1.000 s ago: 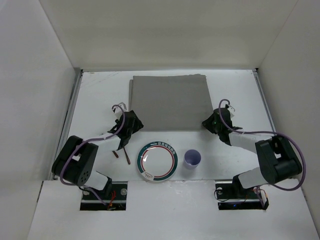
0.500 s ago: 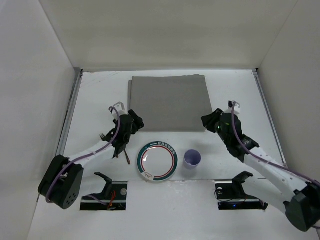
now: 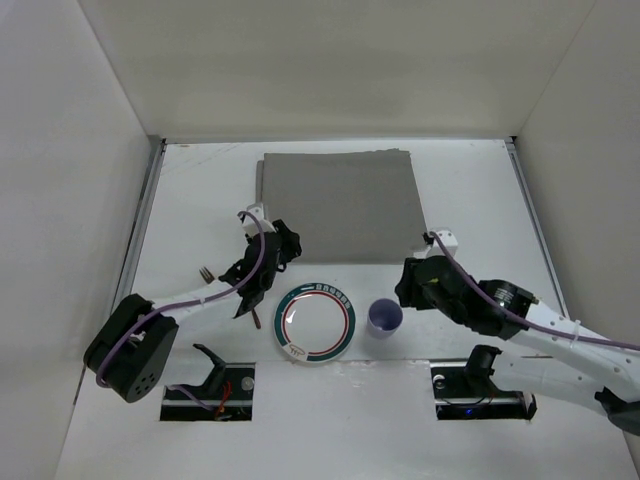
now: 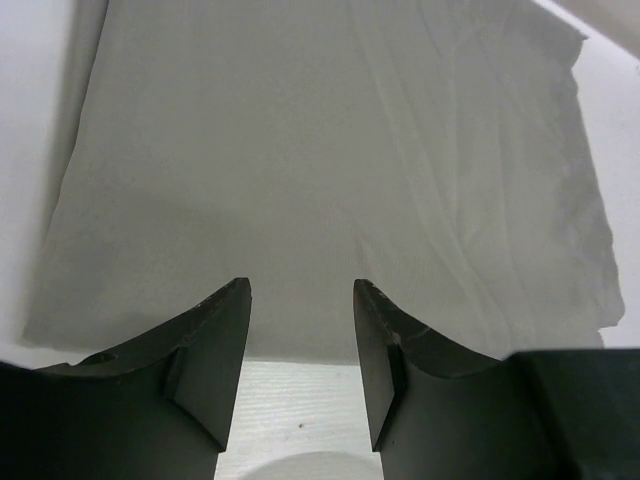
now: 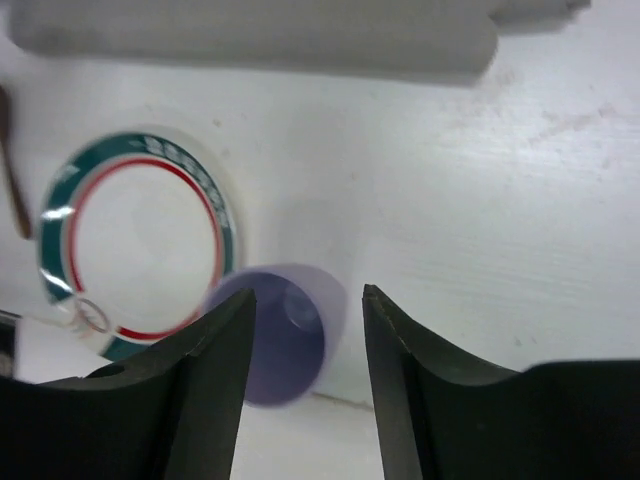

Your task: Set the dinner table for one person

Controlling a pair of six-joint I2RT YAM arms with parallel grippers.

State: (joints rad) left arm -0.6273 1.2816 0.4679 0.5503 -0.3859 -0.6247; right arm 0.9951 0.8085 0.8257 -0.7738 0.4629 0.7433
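The white dinner table (image 3: pixel 200 190) bears a grey cloth mat (image 3: pixel 340 205) at the back. A white plate with a green and red rim (image 3: pixel 315 322) and a purple cup (image 3: pixel 385 317) stand near the front. My left gripper (image 3: pixel 283 247) is open and empty just above the plate, facing the mat's near edge (image 4: pixel 330 170); bare table shows between its fingers (image 4: pixel 225 350). My right gripper (image 3: pixel 403 289) is open, just right of the cup. In the right wrist view the cup (image 5: pixel 280 335) lies ahead of the left finger (image 5: pixel 215 380), untouched, with the plate (image 5: pixel 140 240) to its left.
A fork (image 3: pixel 205 272) lies left of the left arm. A brown-handled utensil (image 3: pixel 256 315) lies just left of the plate, partly under the arm; it also shows in the right wrist view (image 5: pixel 12 170). White walls close in the table on three sides.
My right gripper has swung from the mat's near right corner toward the front to beside the cup. My left gripper has shifted right toward the mat's near left corner.
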